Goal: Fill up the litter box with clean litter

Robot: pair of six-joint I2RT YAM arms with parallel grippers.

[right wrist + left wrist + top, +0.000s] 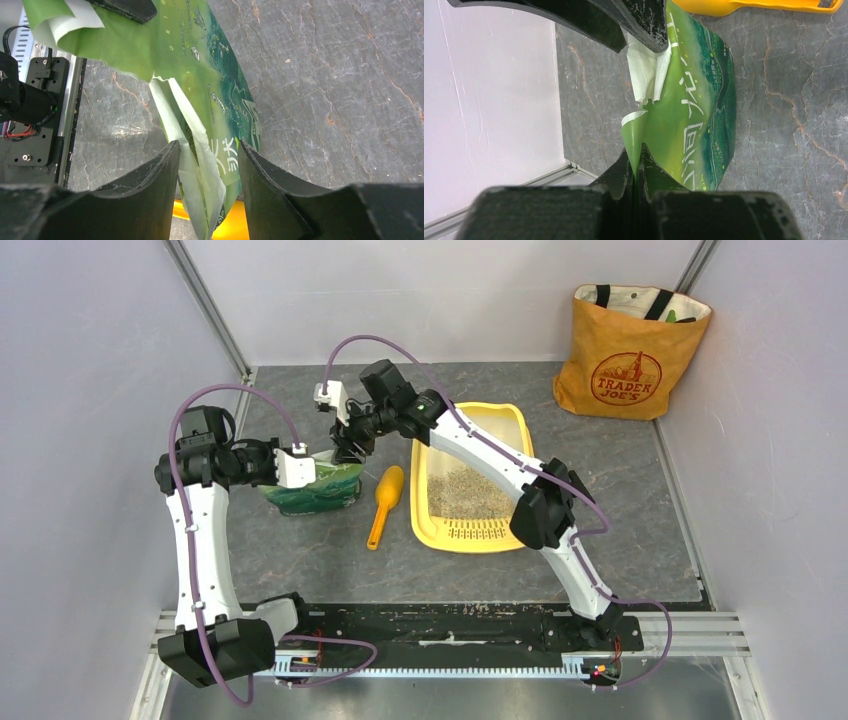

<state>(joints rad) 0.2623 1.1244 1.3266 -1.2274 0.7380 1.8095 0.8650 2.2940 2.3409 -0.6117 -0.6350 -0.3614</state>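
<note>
Our bag [689,125] lies on the tabletop [620,500], left of the scoop [385,502]. Our left gripper [638,170] is clamped on one edge of its torn mouth. Our right gripper [207,150] straddles the opposite edge with its jaws apart, not yet gripping. The litter box [440,535] sits right of the scoop, with litter [465,490] thinly covering its floor. We judge we're securing the bag for a pour. Next the right jaws must close on that edge, then let go of it.

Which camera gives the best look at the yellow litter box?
The top view: almost the whole litter box shows, some litter inside. Both wrist views are filled by the green bag; neither clearly shows the box.
</note>
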